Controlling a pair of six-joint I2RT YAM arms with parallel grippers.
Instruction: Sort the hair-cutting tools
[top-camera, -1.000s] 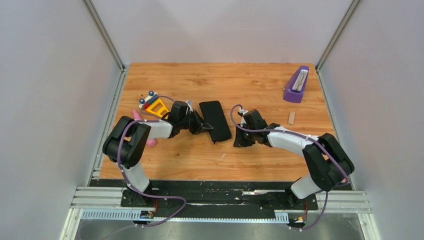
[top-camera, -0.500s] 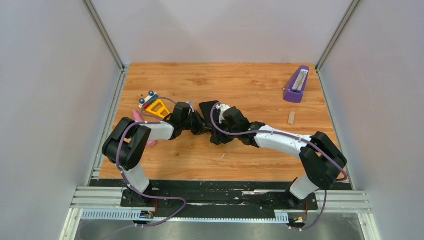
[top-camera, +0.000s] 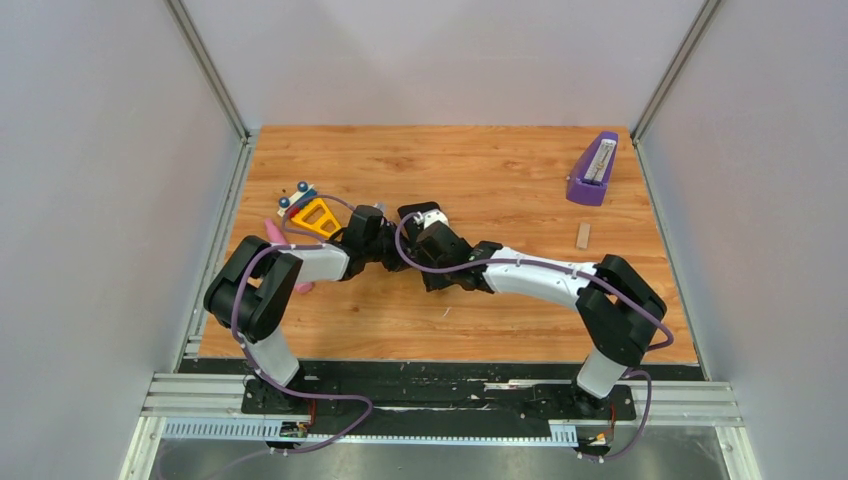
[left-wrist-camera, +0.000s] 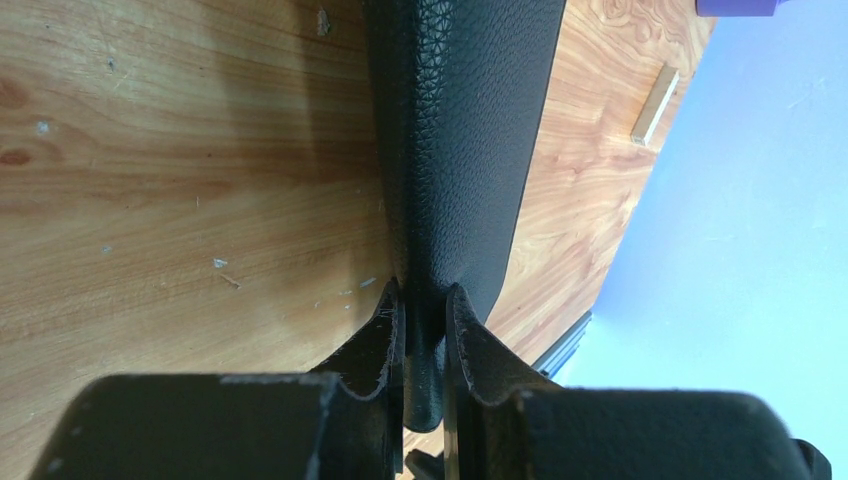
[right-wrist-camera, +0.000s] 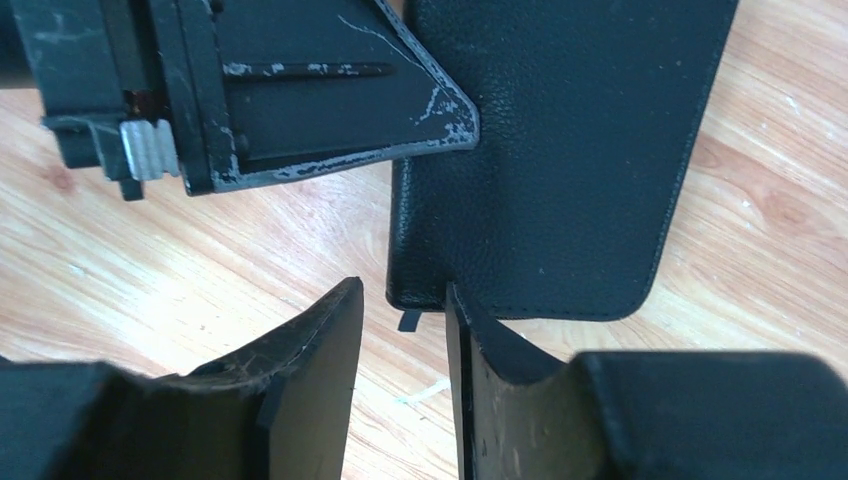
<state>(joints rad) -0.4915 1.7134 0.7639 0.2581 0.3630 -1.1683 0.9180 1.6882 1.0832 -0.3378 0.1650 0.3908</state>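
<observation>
opening the black case: clamping its edge with left gripper, straddling the zip tab with parted right gripper; next, likely pinching it.

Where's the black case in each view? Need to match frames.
Top external: case mid-table, mostly under the right arm.
Left wrist: case top centre, edge pinched in own jaws.
Right wrist: case upper right.
Shared landmark: left gripper on the case's edge.
</observation>
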